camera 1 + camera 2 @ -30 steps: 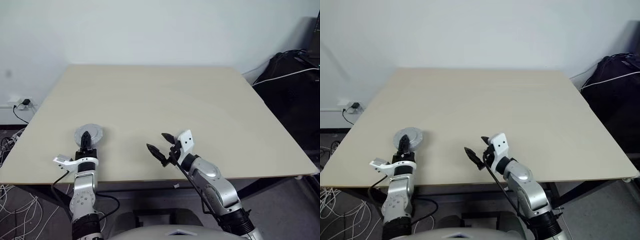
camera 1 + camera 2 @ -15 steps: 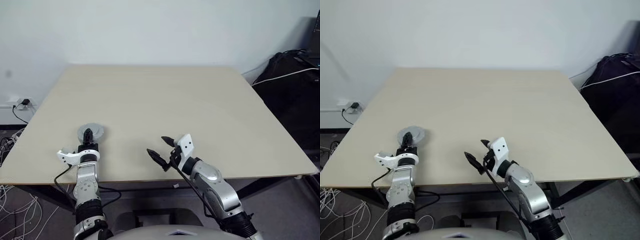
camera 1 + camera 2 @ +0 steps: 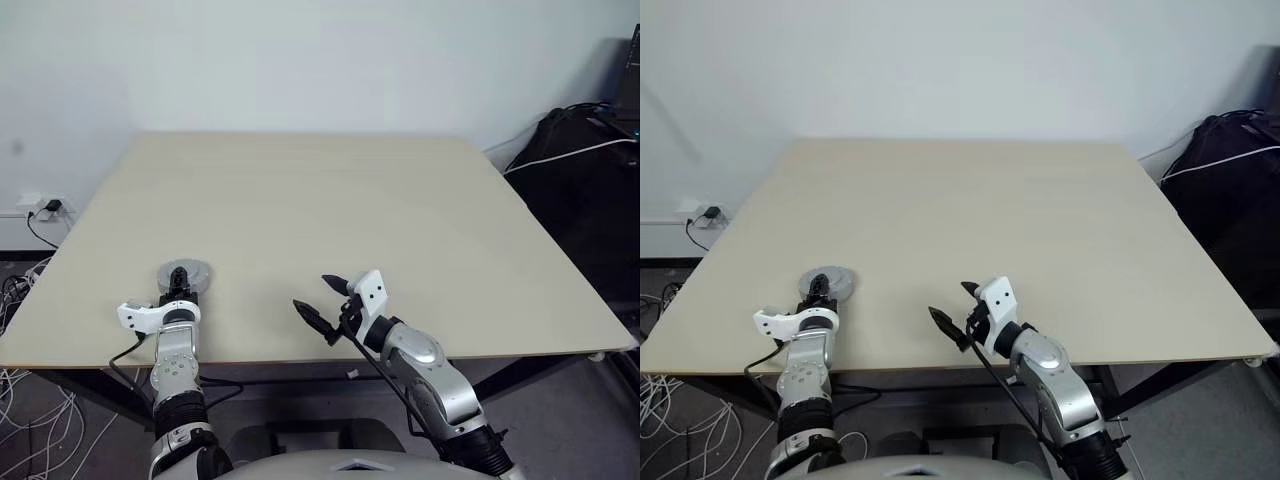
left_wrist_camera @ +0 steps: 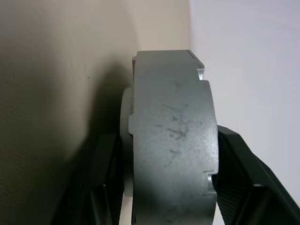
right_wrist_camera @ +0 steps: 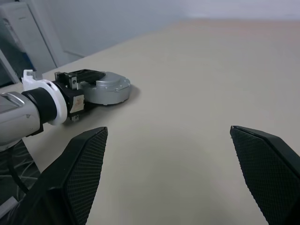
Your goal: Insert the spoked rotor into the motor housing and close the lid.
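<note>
Left hand (image 3: 177, 288) grips motor housing (image 3: 186, 274), hiding its inside.

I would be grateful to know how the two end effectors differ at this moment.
The left end effector has its fingers on either side of the grey motor assembly, which rests on the table; the right end effector hangs with nothing between its fingers. The right's fingers are spread wide, the left's narrower. Both have black fingers.

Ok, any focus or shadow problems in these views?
Left wrist view: the grey metal part sits very close to the lens and looks soft, with a dark shadow beside it. Right wrist view: table evenly lit, near fingers slightly soft. Eye views: even light, no glare.
</note>
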Robot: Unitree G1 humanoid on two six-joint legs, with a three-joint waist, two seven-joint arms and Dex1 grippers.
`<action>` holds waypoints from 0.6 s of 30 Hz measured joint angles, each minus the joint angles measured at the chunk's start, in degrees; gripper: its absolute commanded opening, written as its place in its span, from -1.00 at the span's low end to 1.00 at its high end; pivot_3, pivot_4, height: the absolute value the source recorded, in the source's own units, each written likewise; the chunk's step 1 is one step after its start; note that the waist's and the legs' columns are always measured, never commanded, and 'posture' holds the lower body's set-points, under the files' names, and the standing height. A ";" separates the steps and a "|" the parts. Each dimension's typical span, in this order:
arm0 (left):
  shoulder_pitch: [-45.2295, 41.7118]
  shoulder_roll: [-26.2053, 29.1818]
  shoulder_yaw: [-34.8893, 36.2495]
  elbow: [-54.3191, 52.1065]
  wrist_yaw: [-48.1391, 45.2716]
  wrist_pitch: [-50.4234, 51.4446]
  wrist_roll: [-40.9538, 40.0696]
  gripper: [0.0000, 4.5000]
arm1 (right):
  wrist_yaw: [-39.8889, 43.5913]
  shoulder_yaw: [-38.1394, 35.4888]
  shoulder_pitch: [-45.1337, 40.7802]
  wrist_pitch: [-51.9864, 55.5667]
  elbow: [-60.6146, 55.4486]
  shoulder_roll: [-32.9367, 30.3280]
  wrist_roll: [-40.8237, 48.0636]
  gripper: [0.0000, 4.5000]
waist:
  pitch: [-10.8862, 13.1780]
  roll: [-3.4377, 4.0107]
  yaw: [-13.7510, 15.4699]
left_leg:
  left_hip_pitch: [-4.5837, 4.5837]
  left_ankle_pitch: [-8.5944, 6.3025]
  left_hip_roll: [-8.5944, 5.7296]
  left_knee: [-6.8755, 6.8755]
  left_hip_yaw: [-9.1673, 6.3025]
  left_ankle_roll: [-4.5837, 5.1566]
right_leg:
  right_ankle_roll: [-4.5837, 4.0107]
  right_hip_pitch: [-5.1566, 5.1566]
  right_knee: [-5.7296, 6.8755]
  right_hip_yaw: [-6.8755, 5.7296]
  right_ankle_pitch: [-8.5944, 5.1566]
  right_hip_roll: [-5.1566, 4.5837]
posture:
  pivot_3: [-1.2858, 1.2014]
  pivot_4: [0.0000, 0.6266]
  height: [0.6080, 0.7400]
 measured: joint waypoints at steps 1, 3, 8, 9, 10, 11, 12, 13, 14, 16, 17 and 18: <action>0.40 -0.07 -0.19 -0.99 0.46 0.22 0.12 0.51 | -0.01 0.00 0.09 0.02 0.03 0.08 -0.06 1.00 | -0.01 -0.02 -0.07 | 0.02 0.00 0.01 0.00 0.01 0.00 | 0.00 0.01 0.01 0.02 0.00 0.00 | 0.03 -1.00 1.00; 0.57 -0.15 -0.60 -2.30 1.44 0.39 0.35 0.81 | -0.03 0.02 0.21 0.06 0.19 0.18 -0.09 1.00 | -0.03 -0.03 -0.09 | 0.07 0.00 0.02 0.00 0.01 0.00 | -0.01 0.04 0.03 0.02 0.00 0.00 | 0.03 -1.00 1.00; 1.93 -0.12 -0.90 -5.53 3.98 1.47 0.41 0.98 | -0.06 0.01 0.61 0.37 0.36 0.32 -0.14 1.00 | -0.05 -0.01 -0.37 | 0.10 -0.01 0.06 -0.02 0.03 -0.03 | -0.04 0.02 0.06 0.04 -0.01 0.02 | 0.03 -1.00 1.00; 2.59 -0.08 -0.91 -6.11 4.46 1.67 0.38 0.98 | -0.06 0.01 0.62 0.44 0.36 0.32 -0.19 1.00 | -0.05 -0.01 -0.39 | 0.10 -0.01 0.06 -0.02 0.03 -0.03 | -0.04 0.02 0.06 0.04 -0.02 0.02 | 0.03 -1.00 1.00; 2.95 -0.05 -0.90 -6.66 4.86 1.84 0.38 0.98 | -0.05 0.01 0.62 0.47 0.36 0.32 -0.26 1.00 | -0.05 -0.01 -0.37 | 0.10 -0.01 0.06 -0.02 0.03 -0.03 | -0.05 0.02 0.06 0.04 -0.02 0.02 | 0.03 -1.00 1.00; 3.57 0.00 -0.91 -7.63 5.57 2.19 0.39 0.98 | -0.05 0.01 0.62 0.49 0.36 0.34 -0.31 1.00 | -0.05 -0.02 -0.37 | 0.10 -0.01 0.06 -0.02 0.03 -0.03 | -0.05 0.02 0.06 0.04 -0.02 0.02 | 0.03 -1.00 1.00; 4.63 0.06 -1.14 -8.99 6.35 2.39 0.41 0.98 | -0.05 0.02 0.63 0.53 0.36 0.34 -0.33 1.00 | -0.05 -0.02 -0.44 | 0.09 -0.02 0.07 -0.04 0.04 -0.04 | -0.06 0.01 0.05 0.05 -0.02 0.01 | 0.03 -1.00 1.00; 6.22 0.08 -1.60 -10.83 6.96 2.64 0.39 0.98 | -0.06 0.01 0.65 0.54 0.36 0.33 -0.33 1.00 | -0.05 -0.01 -0.52 | 0.10 -0.04 0.07 -0.05 0.05 -0.05 | -0.07 0.01 0.05 0.06 -0.03 0.01 | 0.03 -1.00 1.00; 7.49 0.08 -2.15 -12.30 7.41 2.84 0.36 0.98 | -0.06 -0.01 0.67 0.55 0.36 0.33 -0.34 1.00 | -0.06 -0.01 -0.52 | 0.10 -0.05 0.07 -0.05 0.06 -0.06 | -0.08 0.00 0.05 0.07 -0.04 0.01 | 0.03 -1.00 1.00; 9.82 0.07 -2.96 -14.77 8.47 3.48 0.27 0.98 | -0.06 0.00 0.68 0.57 0.35 0.36 -0.34 1.00 | -0.06 0.00 -0.51 | 0.11 -0.06 0.09 -0.06 0.06 -0.07 | -0.09 0.00 0.05 0.07 -0.05 0.01 | 0.03 -1.00 1.00; 11.24 0.07 -3.60 -16.20 8.74 3.82 0.24 0.98 | -0.07 -0.01 0.70 0.58 0.36 0.34 -0.34 1.00 | -0.07 0.01 -0.48 | 0.11 -0.06 0.09 -0.07 0.06 -0.07 | -0.10 -0.01 0.06 0.07 -0.05 0.01 | 0.03 -1.00 1.00; 12.41 0.07 -4.16 -17.35 9.12 4.06 0.20 0.98 | -0.07 -0.02 0.70 0.59 0.36 0.38 -0.34 1.00 | -0.07 0.02 -0.46 | 0.12 -0.06 0.09 -0.07 0.06 -0.08 | -0.10 -0.01 0.06 0.07 -0.05 0.01 | 0.03 -1.00 1.00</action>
